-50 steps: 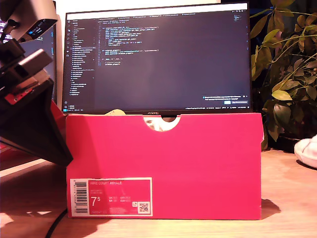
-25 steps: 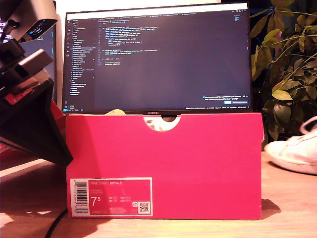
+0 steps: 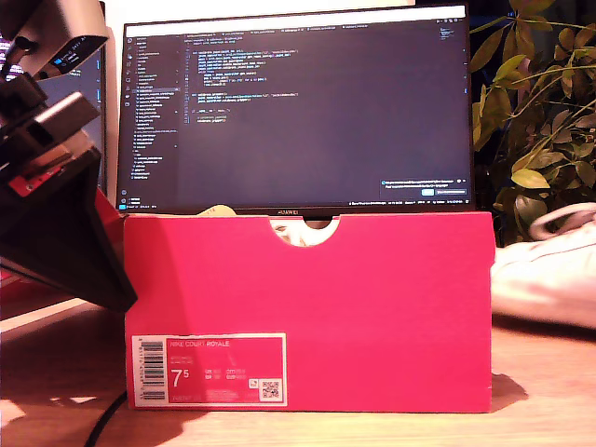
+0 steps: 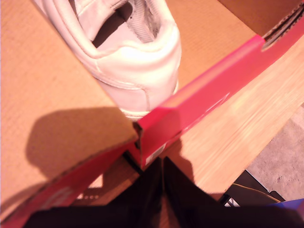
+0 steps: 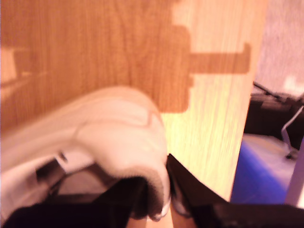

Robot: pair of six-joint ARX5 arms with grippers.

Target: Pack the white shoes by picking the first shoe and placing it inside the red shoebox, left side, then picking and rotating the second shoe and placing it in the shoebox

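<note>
The red shoebox (image 3: 307, 307) stands in the middle of the exterior view, its notched long wall and white label (image 3: 208, 370) facing the camera. One white shoe (image 4: 128, 52) lies inside on the cardboard floor, its heel near a corner of the box wall (image 4: 209, 99). My first gripper (image 4: 160, 166) hangs shut and empty just outside that corner. The other white shoe (image 5: 104, 137) hangs over the wooden table, my second gripper (image 5: 161, 190) shut on its heel collar. That shoe (image 3: 545, 270) shows at the exterior view's right, partly behind the box.
A monitor (image 3: 293, 107) stands behind the box, and a leafy plant (image 3: 535, 130) is at the exterior view's right. A black arm (image 3: 56, 205) fills the exterior view's left beside the box. A cable (image 3: 107, 419) lies on the table below it.
The white shoe at the exterior view's right has come further into view, moving leftward up to the box's end. The arm at the exterior view's left has not moved.
</note>
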